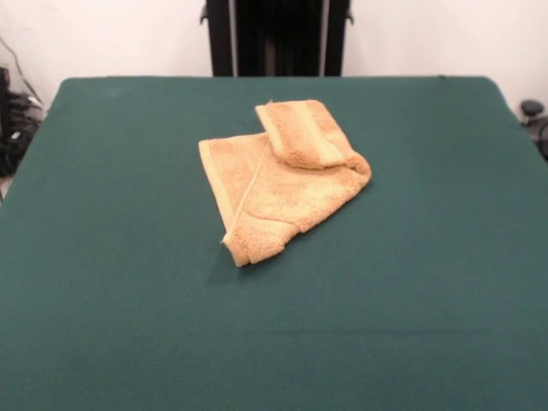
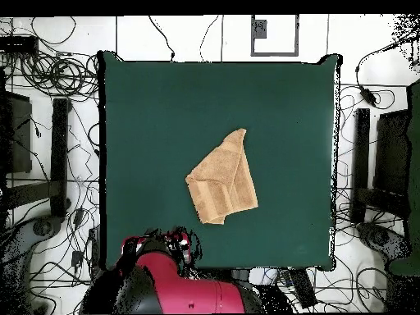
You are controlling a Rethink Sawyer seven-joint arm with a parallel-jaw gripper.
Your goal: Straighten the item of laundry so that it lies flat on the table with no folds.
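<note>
The tan-orange towel (image 1: 274,193) lies near the middle of the dark green table (image 1: 103,274). It is crumpled into a rough triangle. One end with a woven band is folded over on top at the far side, and another banded edge runs down its left side. In the overhead view the towel (image 2: 223,182) lies a little toward the robot's side of the table (image 2: 148,107), with one corner pointing away. The red arm (image 2: 164,283) is drawn back over the table's edge by the base. I cannot make out the gripper in the front view.
The black pedestal (image 1: 276,38) stands behind the table's far edge. Cables and black stands (image 2: 57,156) surround the table on the floor. Green cloth lies bare on all sides of the towel.
</note>
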